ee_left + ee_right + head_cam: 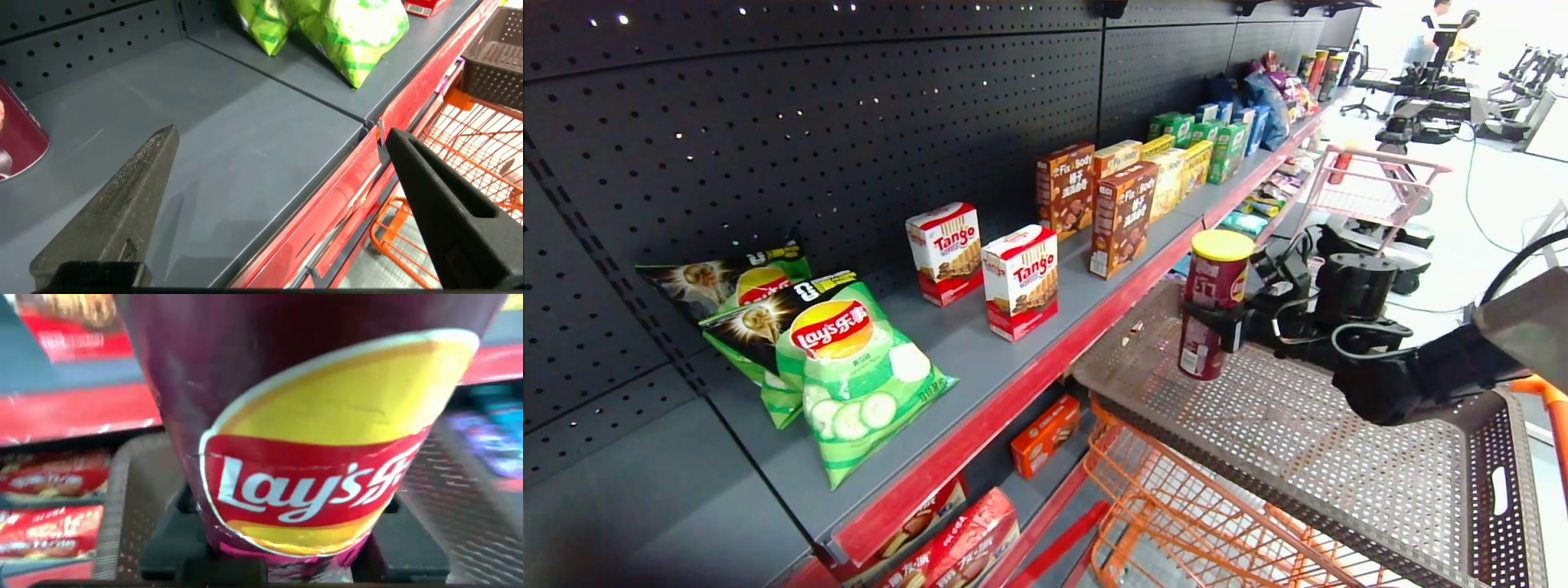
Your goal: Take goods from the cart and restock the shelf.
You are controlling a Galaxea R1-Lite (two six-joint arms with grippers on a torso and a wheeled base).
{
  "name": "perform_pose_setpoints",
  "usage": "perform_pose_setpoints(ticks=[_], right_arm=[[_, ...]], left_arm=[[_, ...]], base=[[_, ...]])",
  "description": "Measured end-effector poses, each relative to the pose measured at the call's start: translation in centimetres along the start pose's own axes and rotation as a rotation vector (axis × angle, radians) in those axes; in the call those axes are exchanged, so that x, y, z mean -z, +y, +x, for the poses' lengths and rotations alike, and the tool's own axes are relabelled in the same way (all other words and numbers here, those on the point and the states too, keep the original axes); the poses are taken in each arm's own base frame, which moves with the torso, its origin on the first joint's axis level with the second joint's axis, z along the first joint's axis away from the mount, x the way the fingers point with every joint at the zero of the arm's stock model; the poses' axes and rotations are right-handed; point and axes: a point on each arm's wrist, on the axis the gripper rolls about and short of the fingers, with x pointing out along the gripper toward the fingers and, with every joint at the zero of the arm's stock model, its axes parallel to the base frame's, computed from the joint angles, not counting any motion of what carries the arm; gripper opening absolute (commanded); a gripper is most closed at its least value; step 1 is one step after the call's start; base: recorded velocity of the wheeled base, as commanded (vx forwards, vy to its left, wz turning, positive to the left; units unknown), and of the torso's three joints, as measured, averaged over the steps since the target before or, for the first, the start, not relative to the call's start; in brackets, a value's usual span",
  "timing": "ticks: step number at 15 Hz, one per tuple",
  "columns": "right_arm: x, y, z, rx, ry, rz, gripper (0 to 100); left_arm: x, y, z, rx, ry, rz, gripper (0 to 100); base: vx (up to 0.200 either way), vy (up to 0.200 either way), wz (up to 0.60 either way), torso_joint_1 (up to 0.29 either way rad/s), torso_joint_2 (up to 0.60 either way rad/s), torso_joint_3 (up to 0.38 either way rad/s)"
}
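Observation:
A maroon chips can (1214, 298) with a yellow lid stands upright over the cart's grey perforated tray (1307, 441). My right gripper (1207, 318) is shut on its lower half. I cannot tell if the can's base touches the tray. Close up, the can (310, 433) sits between the black fingers (173, 532). My left gripper (278, 204) is open above a bare stretch of the grey shelf (237, 139), nothing between its fingers. Green chip bags (327, 24) lie farther along that shelf.
The shelf (1013, 327) carries green chip bags (841, 359), two red-white wafer boxes (1021, 282), brown boxes (1123, 216) and more goods beyond. An orange wire basket (1176, 506) hangs below the tray. Another maroon can (20, 135) stands near the left gripper. A pink cart (1372, 192) stands behind.

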Motion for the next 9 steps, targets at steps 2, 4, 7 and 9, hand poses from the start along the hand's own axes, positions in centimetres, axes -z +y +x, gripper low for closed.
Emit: perform_pose_setpoints(ticks=[2,4,7,9], right_arm=[[-2.1,0.6,-2.5,0.114,0.006,-0.004,0],[-4.1,1.5,-5.4,0.271,0.028,0.015,0],[-7.5,3.5,-10.0,0.348,0.052,0.064,0],[-9.7,5.1,-13.3,0.360,0.036,0.088,0]], left_arm=[[0.0,0.0,0.0,0.000,0.000,0.000,100],[0.0,0.0,0.0,0.000,0.000,0.000,100],[0.0,0.0,0.0,0.000,0.000,0.000,100],[0.0,0.0,0.0,0.000,0.000,0.000,100]], base=[[0.000,0.000,0.00,0.000,0.00,0.000],[0.000,0.000,0.00,0.000,0.00,0.000],[0.000,0.000,0.00,0.000,0.00,0.000],[0.000,0.000,0.00,0.000,0.00,0.000]])
